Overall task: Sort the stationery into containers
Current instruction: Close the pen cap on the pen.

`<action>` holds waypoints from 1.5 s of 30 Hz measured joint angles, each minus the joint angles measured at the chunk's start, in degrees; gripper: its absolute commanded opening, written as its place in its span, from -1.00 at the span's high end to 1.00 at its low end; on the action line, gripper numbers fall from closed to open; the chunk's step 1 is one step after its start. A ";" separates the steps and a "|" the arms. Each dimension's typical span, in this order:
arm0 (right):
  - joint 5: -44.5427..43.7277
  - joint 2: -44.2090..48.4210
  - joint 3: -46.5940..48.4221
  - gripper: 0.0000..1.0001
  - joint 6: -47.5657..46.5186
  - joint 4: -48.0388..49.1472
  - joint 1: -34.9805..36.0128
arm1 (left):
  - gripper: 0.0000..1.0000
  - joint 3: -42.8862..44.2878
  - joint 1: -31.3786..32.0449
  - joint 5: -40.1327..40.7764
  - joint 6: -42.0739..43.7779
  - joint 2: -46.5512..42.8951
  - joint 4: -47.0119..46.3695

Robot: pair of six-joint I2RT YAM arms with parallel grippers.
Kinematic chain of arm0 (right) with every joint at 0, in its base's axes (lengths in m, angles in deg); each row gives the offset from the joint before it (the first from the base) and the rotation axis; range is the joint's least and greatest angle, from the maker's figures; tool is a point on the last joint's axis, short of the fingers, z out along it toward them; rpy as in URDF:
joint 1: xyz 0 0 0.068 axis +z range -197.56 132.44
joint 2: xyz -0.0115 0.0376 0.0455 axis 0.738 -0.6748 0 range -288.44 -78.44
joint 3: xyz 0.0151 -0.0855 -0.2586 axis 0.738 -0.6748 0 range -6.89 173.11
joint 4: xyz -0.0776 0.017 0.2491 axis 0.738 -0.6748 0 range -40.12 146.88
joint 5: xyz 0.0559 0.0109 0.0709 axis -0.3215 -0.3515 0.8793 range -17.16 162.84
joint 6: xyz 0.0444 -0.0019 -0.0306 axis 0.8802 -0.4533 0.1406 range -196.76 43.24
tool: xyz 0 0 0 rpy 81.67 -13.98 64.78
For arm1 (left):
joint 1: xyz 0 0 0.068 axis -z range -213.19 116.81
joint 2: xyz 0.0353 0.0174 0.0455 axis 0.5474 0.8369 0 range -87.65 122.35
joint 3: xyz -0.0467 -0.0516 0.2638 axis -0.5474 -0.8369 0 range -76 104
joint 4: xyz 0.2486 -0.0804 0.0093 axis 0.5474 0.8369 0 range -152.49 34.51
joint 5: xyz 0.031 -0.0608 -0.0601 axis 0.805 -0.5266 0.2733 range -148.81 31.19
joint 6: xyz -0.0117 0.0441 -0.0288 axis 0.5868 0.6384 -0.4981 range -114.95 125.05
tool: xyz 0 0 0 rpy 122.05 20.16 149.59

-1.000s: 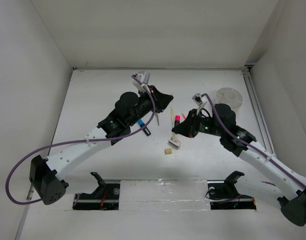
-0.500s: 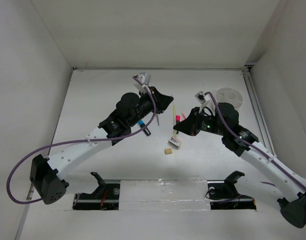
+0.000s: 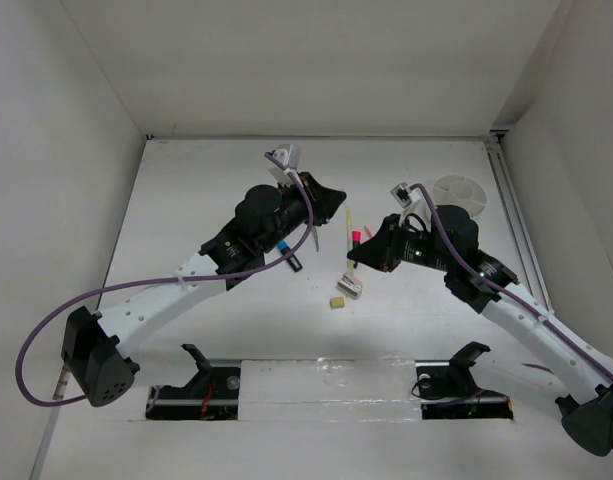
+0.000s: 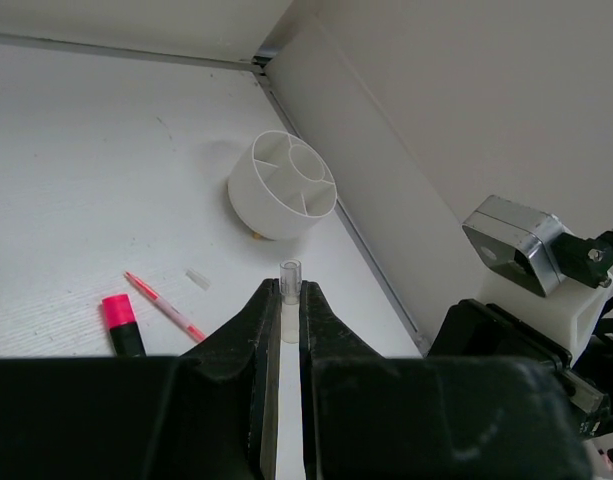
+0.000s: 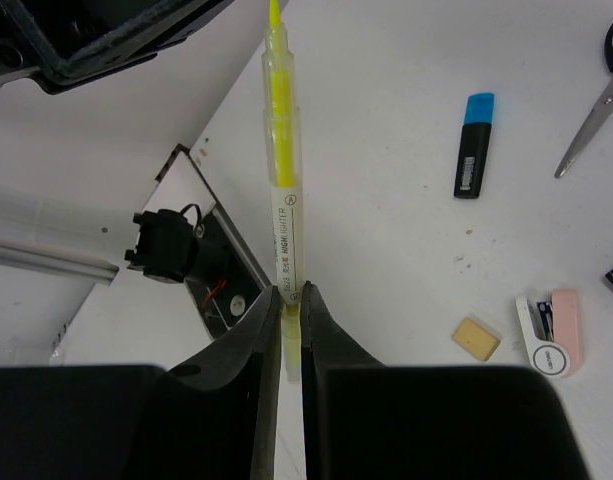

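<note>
Both grippers are shut on a pale yellow highlighter and its separate cap, held above the table. My left gripper [image 3: 338, 203] grips the clear cap. My right gripper [image 3: 354, 262] grips the highlighter. The round white organizer [image 3: 458, 195] with inner dividers stands at the back right, also in the left wrist view [image 4: 282, 186]. On the table lie a pink highlighter [image 4: 119, 322], a pink pencil [image 4: 166, 306], a blue highlighter [image 5: 473, 145], scissors [image 5: 591, 120], a tan eraser [image 5: 476, 338] and a grey-pink block [image 5: 551, 327].
White walls close the table in on three sides, with a metal rail [image 3: 511, 215] along the right edge. Two black stands [image 3: 201, 385] sit at the near edge. A small clear bit [image 4: 197, 279] lies near the pink pencil.
My right gripper has moved a little up and right, and the yellow highlighter now stands straighter in my right gripper. The left arm has barely moved.
</note>
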 measured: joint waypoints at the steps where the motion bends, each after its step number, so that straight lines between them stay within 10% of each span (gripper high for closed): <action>1: 0.00 -0.02 0.00 1.00 0.00 0.00 0.00 | 1.00 0.00 0.00 0.20 -0.13 0.00 0.00; 45: -0.22 -4.52 3.58 1.00 -1.66 -0.68 -1.60 | 1.00 1.51 -0.17 -0.04 -0.98 1.11 -0.13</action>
